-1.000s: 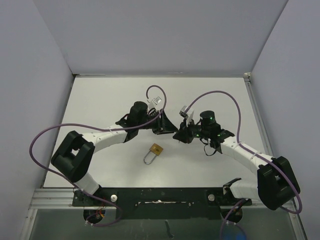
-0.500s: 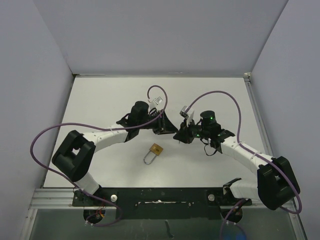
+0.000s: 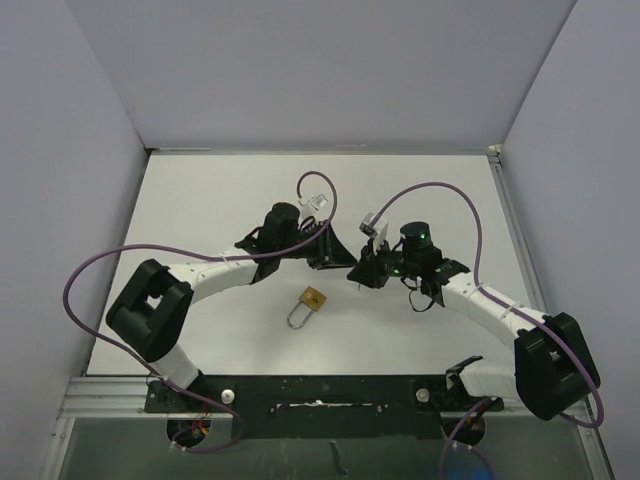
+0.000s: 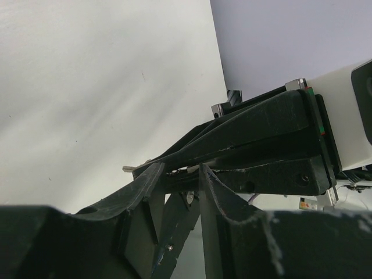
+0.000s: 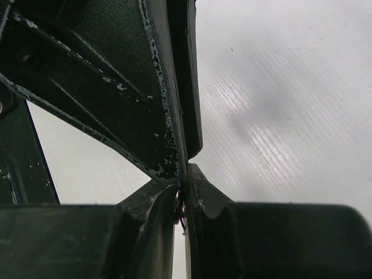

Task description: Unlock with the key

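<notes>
The right claw point(image 5: 185, 179) is pinched tight, and a thin sliver of metal shows in the seam between its tips. I take that sliver to be the key point(image 5: 180, 204) (too little shows to read which way it points). The left claw point(image 4: 174, 174) stands narrow but not shut, its tips set either side of the right claw's tips. Whether they touch the key I cannot tell.

Both claws meet in the air over the middle of the bench point(image 3: 200, 200). The padlock point(image 3: 312, 299) lies flat just nearer the arms, shackle toward the near edge, gripped by nothing.

This looks like a handover, and that is the risk. If the right claw lets go before the left has a firm pinch, the key drops. A skewed pinch would misalign it with the keyhole, and the loose padlock would slide when pushed.
</notes>
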